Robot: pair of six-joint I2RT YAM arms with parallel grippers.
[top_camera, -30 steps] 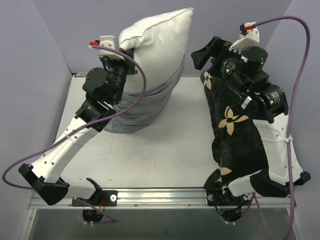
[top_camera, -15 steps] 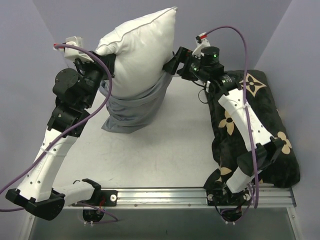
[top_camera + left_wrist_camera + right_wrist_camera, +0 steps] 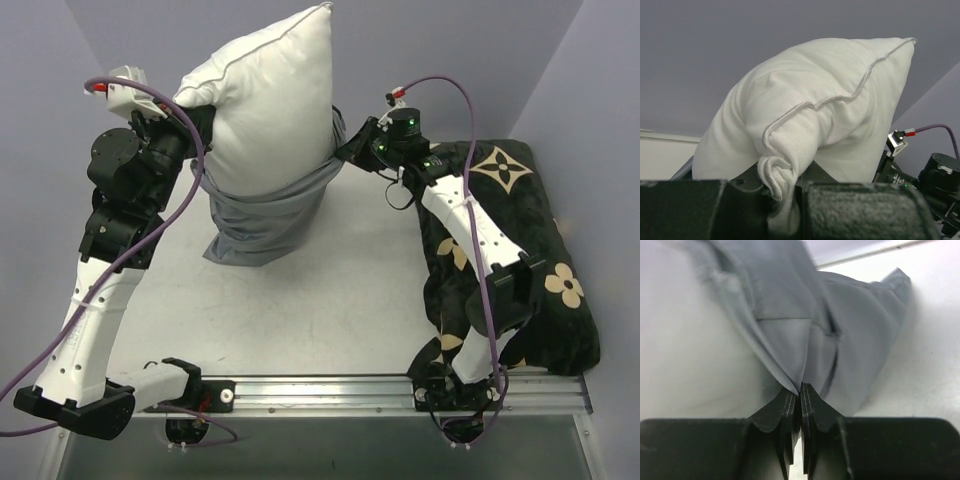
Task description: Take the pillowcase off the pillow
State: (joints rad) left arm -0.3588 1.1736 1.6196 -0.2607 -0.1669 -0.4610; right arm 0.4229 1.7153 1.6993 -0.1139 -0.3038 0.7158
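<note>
The right tool (image 3: 800, 388) has just closed on the pillowcase (image 3: 850, 325) fold at its tips while the left tool (image 3: 785, 195) stays clamped on the pillow (image 3: 820, 120) corner, so peeling can probably begin.

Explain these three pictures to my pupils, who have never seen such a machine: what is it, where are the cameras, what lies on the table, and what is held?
Two white-and-black robot arms are bolted to a pale table. One picture looks down from above; the other two come from a camera on each wrist. The left gripper pinches an edge of the plump white pillow, which stands on end. The right gripper is shut on the blue-grey fabric pillowcase covering its lower part. A black cushion with beige flowers lies on the right.
</note>
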